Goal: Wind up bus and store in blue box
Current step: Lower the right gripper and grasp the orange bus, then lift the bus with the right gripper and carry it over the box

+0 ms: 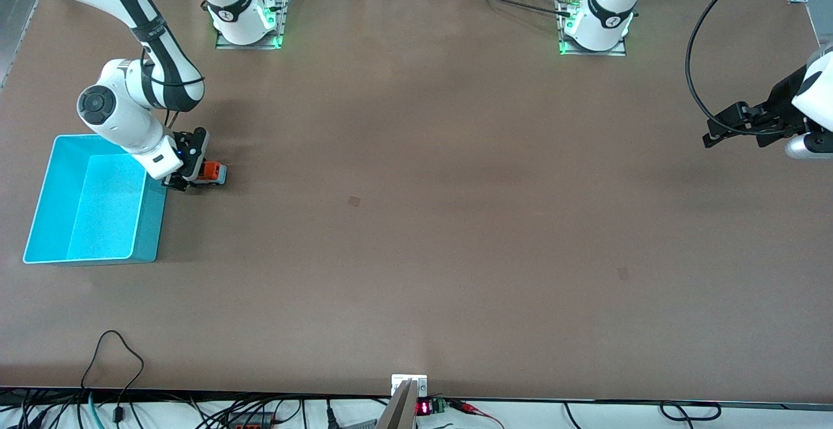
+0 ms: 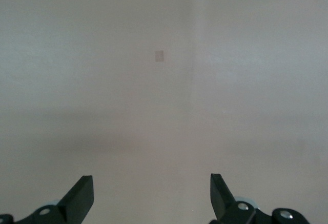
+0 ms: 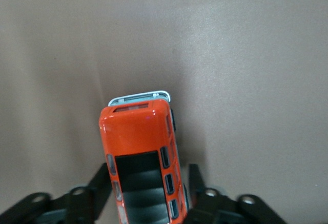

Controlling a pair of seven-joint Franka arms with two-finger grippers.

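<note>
The wide brown desk carries the blue box near the edge at the right arm's end, and just beside the box wall that faces the desk's middle sits the bus, on the desktop by the box corner farther from the front camera. The right gripper is down there with its fingers closing in on the bus's flanks, its wrist overhanging that corner of the box. The left gripper waits spread wide with nothing in it near the edge at the left arm's end.
</note>
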